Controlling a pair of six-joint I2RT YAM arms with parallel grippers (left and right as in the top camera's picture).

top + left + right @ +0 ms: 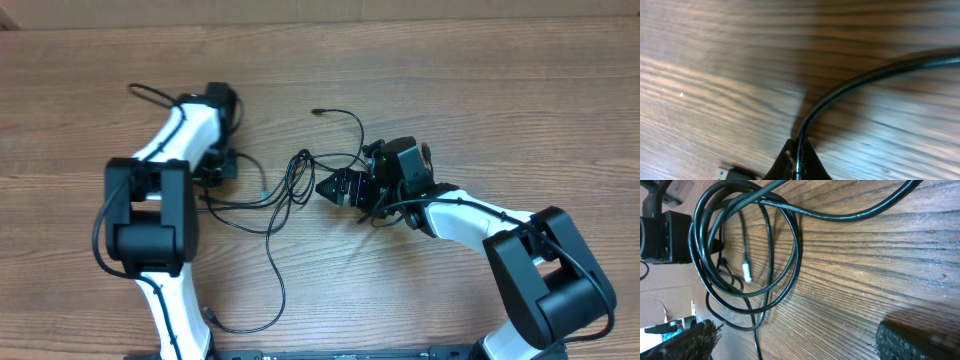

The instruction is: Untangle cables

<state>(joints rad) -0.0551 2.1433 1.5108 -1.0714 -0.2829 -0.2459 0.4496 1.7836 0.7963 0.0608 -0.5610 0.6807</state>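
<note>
The cables (pixel 295 178) are thin black cords, bunched in loose loops at the table's middle. One end with a small plug (pixel 318 112) reaches toward the back, and a long strand (pixel 275 290) trails toward the front edge. My left gripper (pixel 230 168) sits left of the bunch. In the left wrist view it (pixel 799 159) is shut on one black cable (pixel 850 85) that arcs off to the right. My right gripper (pixel 335 187) points at the bunch from the right, open (pixel 800 347). The coiled loops (pixel 785 245) and a silver-tipped plug (pixel 746 271) lie just ahead of it.
A plug with a blue insert (pixel 730 174) lies on the wood beside my left fingers. Another plug (pixel 208 315) rests near the front edge by the left arm's base. The table (pixel 480 90) is brown wood grain.
</note>
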